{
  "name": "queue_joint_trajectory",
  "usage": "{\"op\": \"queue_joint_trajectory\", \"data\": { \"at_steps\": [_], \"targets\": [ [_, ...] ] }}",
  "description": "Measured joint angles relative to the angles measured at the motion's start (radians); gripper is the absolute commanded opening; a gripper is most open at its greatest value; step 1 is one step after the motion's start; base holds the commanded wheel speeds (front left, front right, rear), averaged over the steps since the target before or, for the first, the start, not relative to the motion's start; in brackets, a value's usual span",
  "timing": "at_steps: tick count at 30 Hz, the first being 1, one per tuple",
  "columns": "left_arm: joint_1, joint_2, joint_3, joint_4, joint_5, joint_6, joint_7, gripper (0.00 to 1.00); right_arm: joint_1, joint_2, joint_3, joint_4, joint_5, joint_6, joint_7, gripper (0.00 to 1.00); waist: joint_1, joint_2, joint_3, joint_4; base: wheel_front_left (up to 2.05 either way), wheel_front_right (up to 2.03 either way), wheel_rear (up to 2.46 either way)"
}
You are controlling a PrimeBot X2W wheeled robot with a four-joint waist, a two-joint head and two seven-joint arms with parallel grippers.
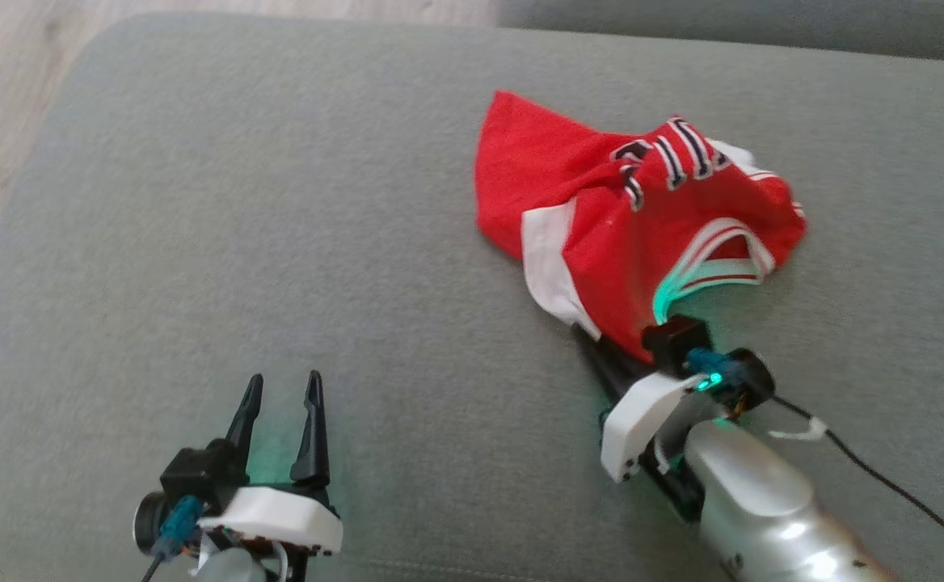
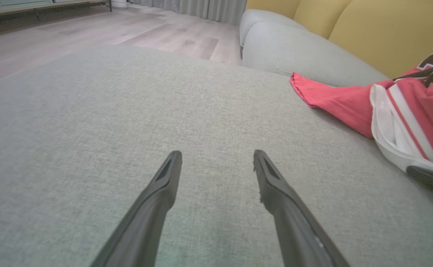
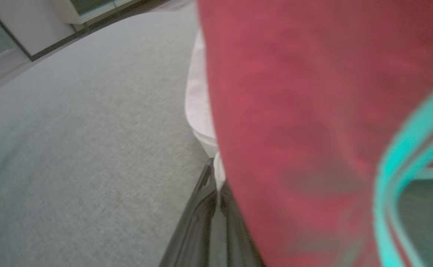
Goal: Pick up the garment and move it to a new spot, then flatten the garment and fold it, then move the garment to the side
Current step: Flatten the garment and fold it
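Red garment [image 1: 601, 218] crumpled on grey cushion [image 1: 278, 242]; right gripper [image 1: 597, 347] apparently pinches its near edge; left gripper [image 1: 284, 380]: fingers [image 1: 311, 428] spread.

Grey woven seat cushion [image 2: 90, 129] spanned the centre; pale wood plank floor [image 2: 90, 29] lay upper left; second grey cushion [image 2: 294, 55] and yellow backrests [image 2: 379, 33] stood upper right; grey curtains [image 2: 201, 9] hung top centre.
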Motion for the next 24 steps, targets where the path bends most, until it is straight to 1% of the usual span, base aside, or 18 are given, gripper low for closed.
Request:
{"op": "queue_joint_trajectory", "data": {
  "at_steps": [3,6,9,12,15,17,20,24],
  "targets": [
    [0.001,0.0,0.001,0.0,0.0,0.0,0.0,1.0,-0.01,-0.007,-0.052,-0.038,0.0,0.0,-0.024,0.0,0.0,0.0,-0.02,-0.029,0.0,0.0,0.0],
    [0.004,0.0,0.002,0.0,0.0,0.0,0.0,1.0,-0.074,-0.028,-0.119,-0.139,-0.011,0.0,-0.025,0.0,0.0001,0.0,-0.047,-0.058,0.0,0.0,0.0],
    [0.016,0.0,0.001,0.0,-0.004,-0.001,0.0,1.0,-0.187,-0.08,-0.188,-0.279,-0.056,0.0,-0.032,0.0,-0.0001,0.0,-0.081,-0.081,0.0,0.0,0.0],
    [0.038,0.0,-0.007,0.007,-0.011,-0.001,0.0,1.0,-0.289,-0.13,-0.216,-0.342,-0.083,0.0,-0.035,0.0,-0.0001,0.0,-0.113,-0.1,0.0,0.0,0.0],
    [0.06,0.0,-0.023,0.011,-0.011,-0.001,0.0,1.0,-0.354,-0.165,-0.228,-0.374,-0.097,0.0,-0.025,0.0,-0.0002,0.0,-0.136,-0.11,0.0,0.0,0.0],
    [0.065,0.0,-0.033,0.011,-0.012,-0.002,0.0,1.0,-0.403,-0.188,-0.222,-0.385,-0.11,0.0,0.0,0.0,-0.0002,0.0,-0.141,-0.106,0.0,0.0,0.0],
    [0.064,0.001,-0.058,0.012,-0.028,-0.005,0.0,1.0,-0.504,-0.217,-0.185,-0.387,-0.135,0.0,0.028,0.0,0.0,0.0,-0.134,-0.087,0.0,0.0,0.0],
    [0.058,0.001,-0.097,0.016,-0.048,-0.01,0.0,1.0,-0.643,-0.226,-0.115,-0.36,-0.164,0.0,0.042,0.0,-0.0001,0.0,-0.12,-0.043,0.0,0.0,0.0]
  ]
}}
